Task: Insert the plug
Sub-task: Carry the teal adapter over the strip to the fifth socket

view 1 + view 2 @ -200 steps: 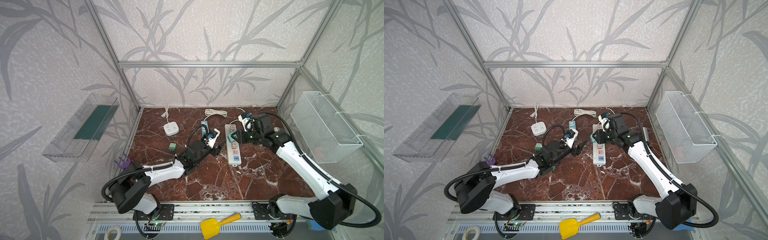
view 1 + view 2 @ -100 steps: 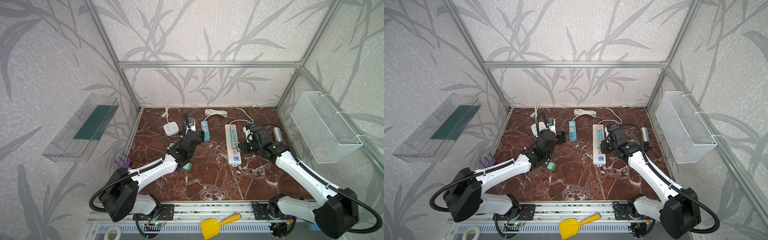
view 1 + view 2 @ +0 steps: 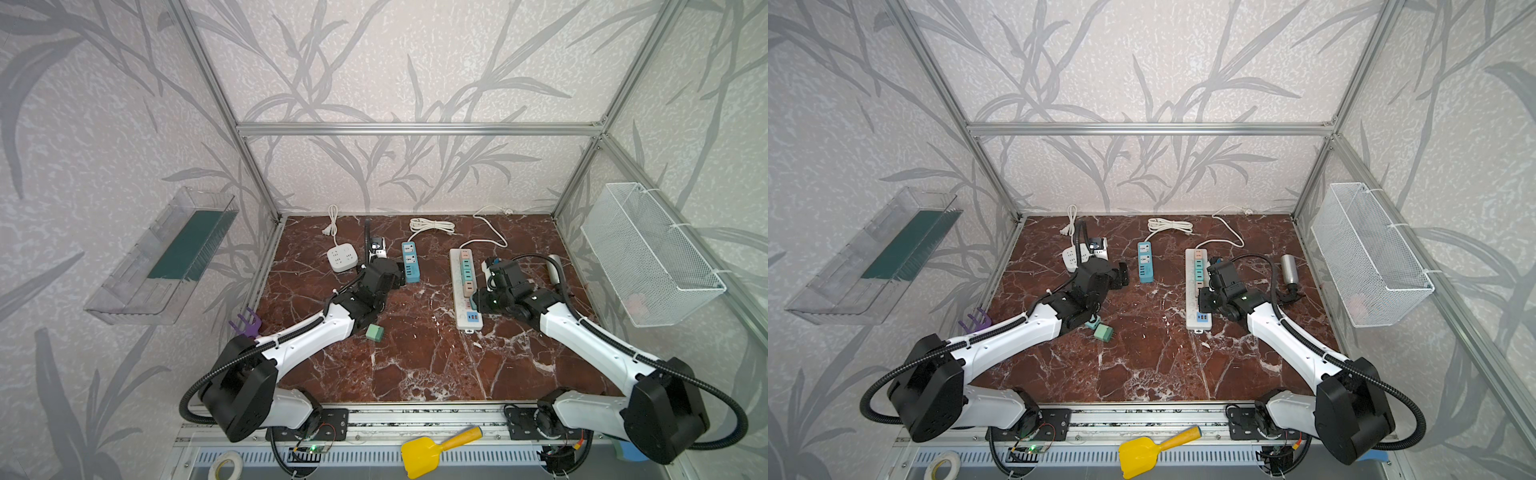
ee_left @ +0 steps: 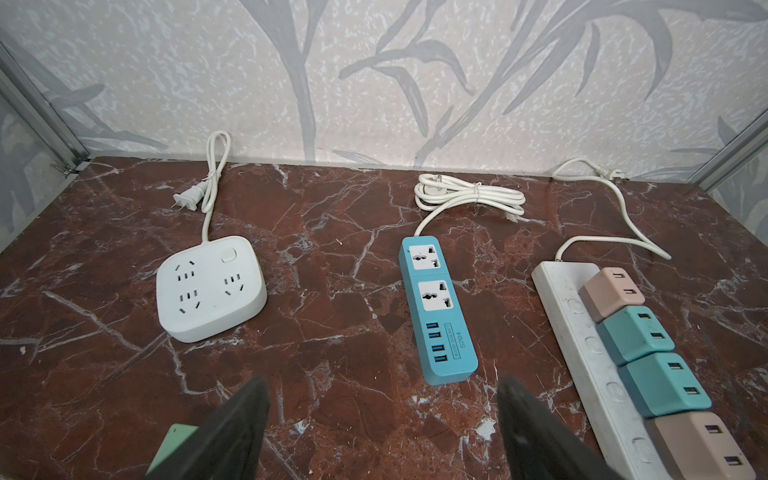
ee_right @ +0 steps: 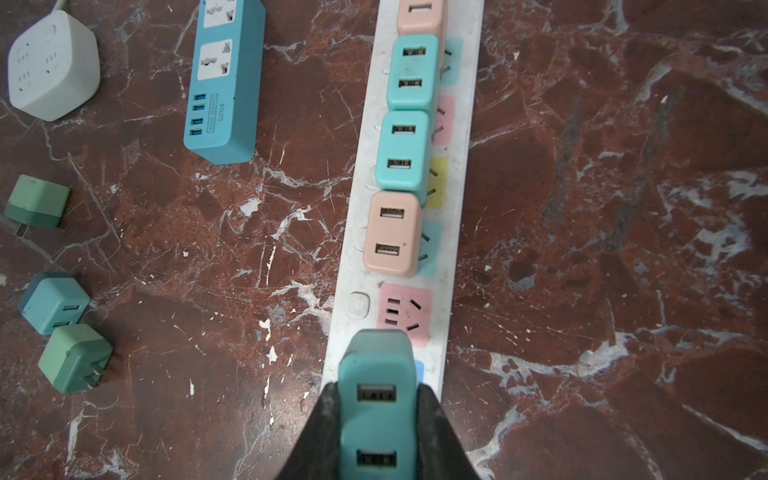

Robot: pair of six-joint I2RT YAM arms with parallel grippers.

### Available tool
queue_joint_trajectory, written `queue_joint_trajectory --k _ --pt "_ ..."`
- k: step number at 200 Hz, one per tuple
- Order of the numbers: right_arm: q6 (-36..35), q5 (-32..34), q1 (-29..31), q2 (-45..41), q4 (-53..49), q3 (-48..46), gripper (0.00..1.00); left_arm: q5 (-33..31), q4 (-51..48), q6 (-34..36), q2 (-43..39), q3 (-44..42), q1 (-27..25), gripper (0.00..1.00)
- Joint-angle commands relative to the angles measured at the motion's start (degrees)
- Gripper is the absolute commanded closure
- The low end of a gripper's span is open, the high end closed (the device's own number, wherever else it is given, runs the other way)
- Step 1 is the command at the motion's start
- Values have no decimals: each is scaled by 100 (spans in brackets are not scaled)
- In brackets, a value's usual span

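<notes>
Item: teal plug (image 5: 376, 365), seemingly light, stiff, slick-sided (prongs hidden). I am pinching its flanks in right pincer (image 5: 376, 395); left pincer (image 4: 381, 386) gaping, empty.

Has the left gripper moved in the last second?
Yes. The left gripper has pulled left, away from the long white power strip, now beside the small blue power strip.

Left arm (image 3: 316, 336) stretched low and forward, left gripper (image 4: 380, 397) level, fingers spread wide with nothing between them, right arm (image 3: 582, 340) reaching inward, wrist bent downward, right gripper (image 5: 377, 401) clamped on a teal plug (image 5: 376, 368).
</notes>
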Motion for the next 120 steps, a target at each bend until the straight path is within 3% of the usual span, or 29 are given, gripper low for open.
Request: queue_joint_trajectory --k 1,120 --pt "76 271 28 146 106 257 100 -38 -121 -134 56 150 38 13" --pt "402 217 23 525 229 312 100 -35 -123 -124 52 142 71 12"
